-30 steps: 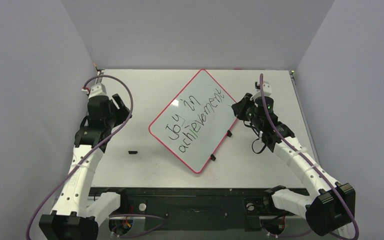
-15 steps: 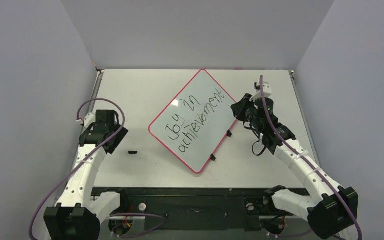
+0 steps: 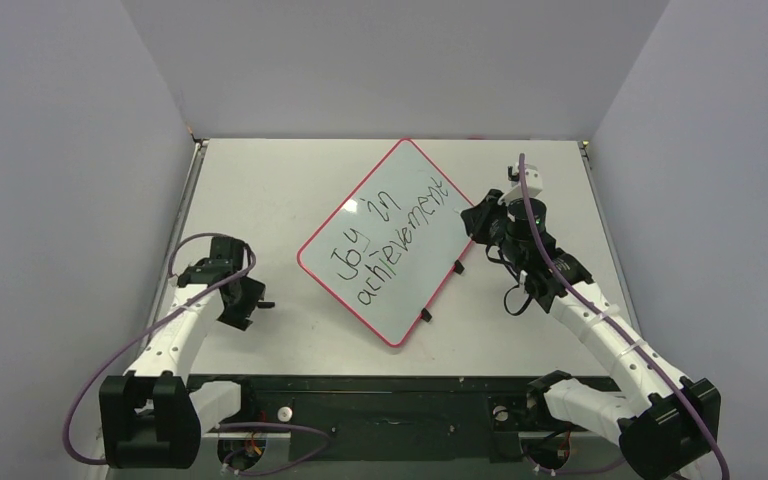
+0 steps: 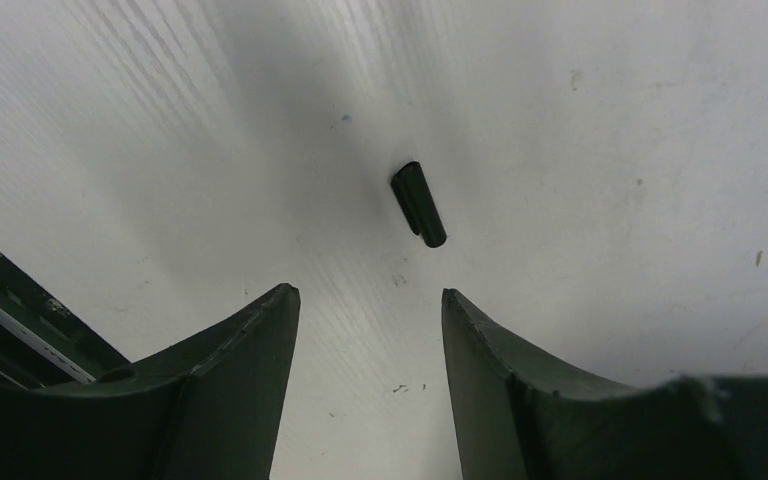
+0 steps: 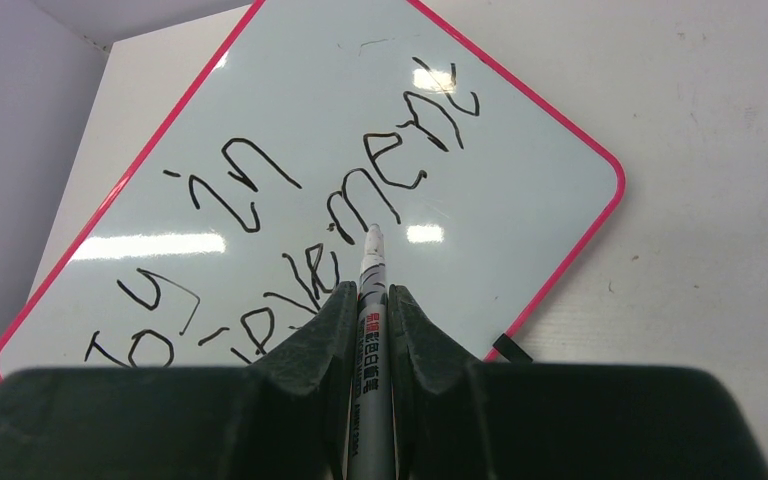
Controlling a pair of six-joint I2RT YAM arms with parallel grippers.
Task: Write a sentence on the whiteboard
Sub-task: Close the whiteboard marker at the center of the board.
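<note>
The whiteboard (image 3: 400,300) with its thin red rim lies tilted in the middle of the table. The sentence (image 3: 390,245) "Joy in achievement" is written on it in black, in two lines. My right gripper (image 3: 476,222) hovers at the board's right edge, shut on a grey marker (image 5: 371,310). The marker's uncapped tip points at the second line of the sentence (image 5: 360,190). My left gripper (image 4: 370,295) is low over the table at the near left, open with nothing between its fingers. A small black cap (image 4: 419,204) lies just beyond its fingertips.
Two small black clips (image 3: 458,266) (image 3: 425,315) stick out from the board's lower right edge. Grey walls close in the table on the left, back and right. The arm bases and a black rail (image 3: 390,410) run along the near edge.
My left arm has drawn back from the far left and dropped down to the black cap, its jaws narrowing somewhat. The right gripper and marker have hardly moved.
</note>
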